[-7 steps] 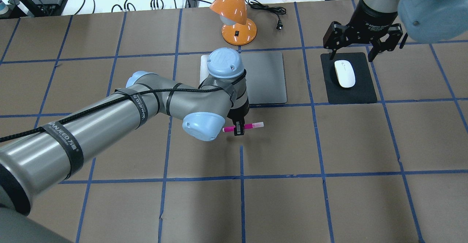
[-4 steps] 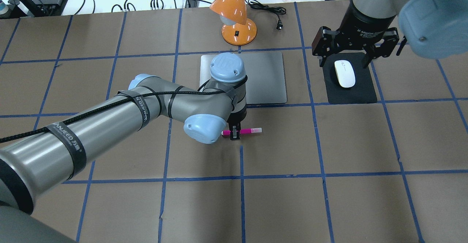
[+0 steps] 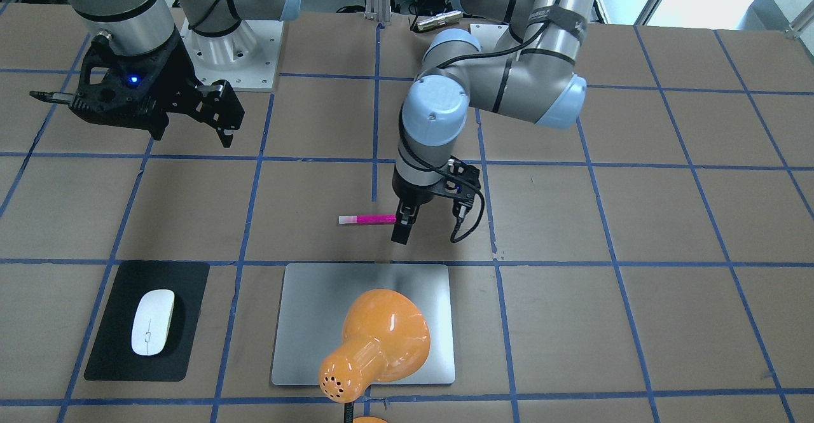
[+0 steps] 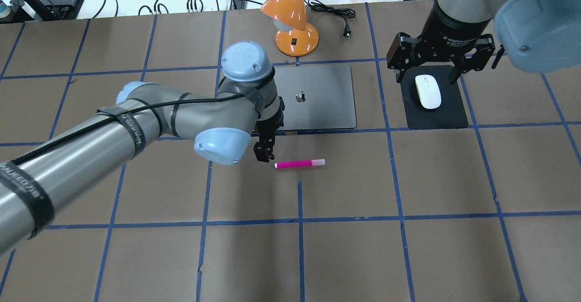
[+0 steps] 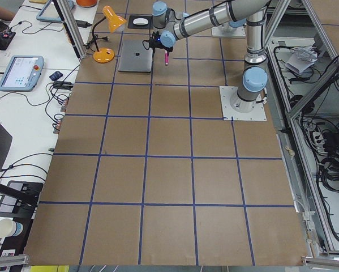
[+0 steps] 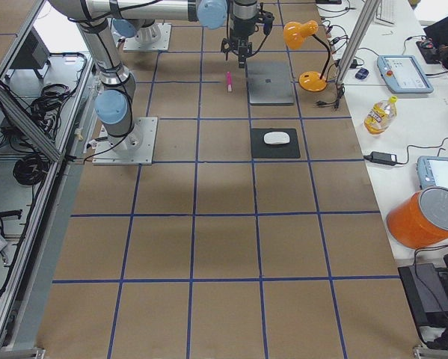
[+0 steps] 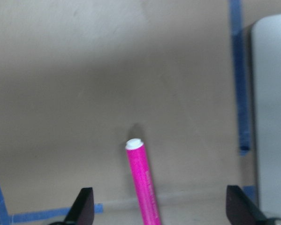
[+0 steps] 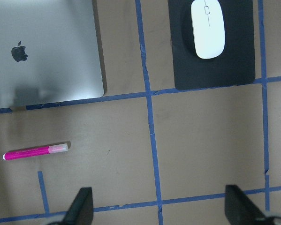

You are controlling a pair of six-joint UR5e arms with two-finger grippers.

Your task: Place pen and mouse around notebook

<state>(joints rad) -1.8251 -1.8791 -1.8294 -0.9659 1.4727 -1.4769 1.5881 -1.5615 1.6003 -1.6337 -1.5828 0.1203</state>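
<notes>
The slim magenta-pink marker pen (image 4: 299,163) lies free on the brown bench (image 4: 408,247), near the flat silver-grey metallic notebook (image 4: 324,104). The left end effector (image 4: 264,153) hovers spread and empty at the pen's white tip. The right end effector (image 3: 191,131) hangs spread wide above bare bench, on the robot's side of the white oval mouse (image 4: 427,91).

1. Front view: the lamp (image 3: 375,343) covers the middle of the notebook (image 3: 305,321).
2. Left wrist view: the pen (image 7: 143,183) runs off the bottom edge.
3. Overhead: the left arm (image 4: 190,116) hides the notebook's left edge.

Silver arm tubes (image 4: 68,175) carry pale blue joint caps (image 4: 243,61). A black cable (image 4: 195,102) runs under lettered black straps (image 4: 25,195).
</notes>
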